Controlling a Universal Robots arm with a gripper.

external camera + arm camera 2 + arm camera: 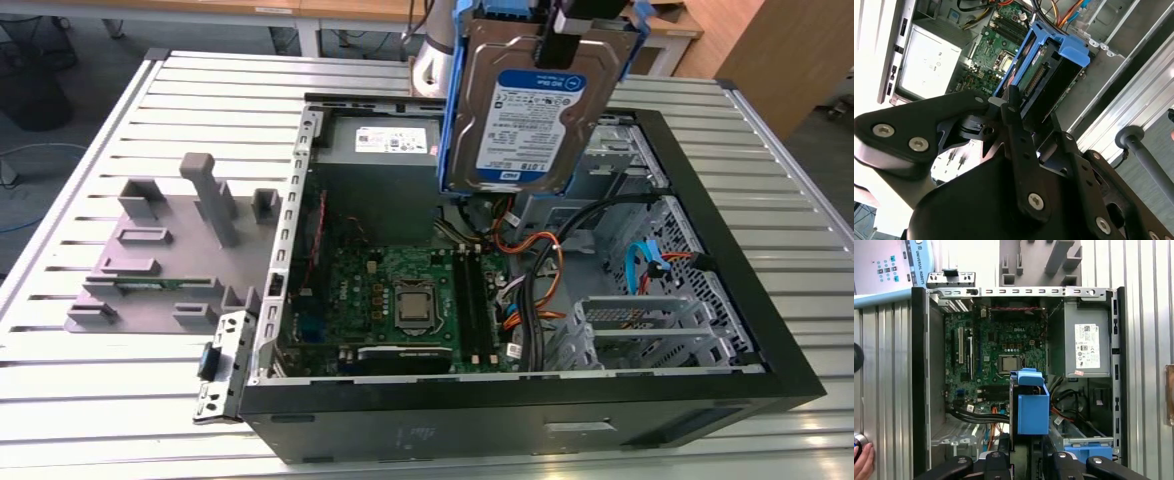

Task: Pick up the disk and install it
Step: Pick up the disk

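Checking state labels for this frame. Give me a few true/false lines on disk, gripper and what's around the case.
1. The gripper is shut on the disk, held above the open case. True.
2. The disk lies flat in a bay. False: it hangs roughly upright in the air.
3. The grey fixture stands at the exterior view's right of the case. False: at its left.
4. The power supply sits inside the case. True.

Open computer case [534, 405] lies on a slatted metal table [107, 400]. Inside sit a green motherboard [400, 290], a grey power-supply box [380, 148] with a white label, orange cables [558, 258] and a perforated metal drive cage [641, 320]. A grey moulded fixture [174, 250] stands on the table, just beside the case at the exterior view's left.
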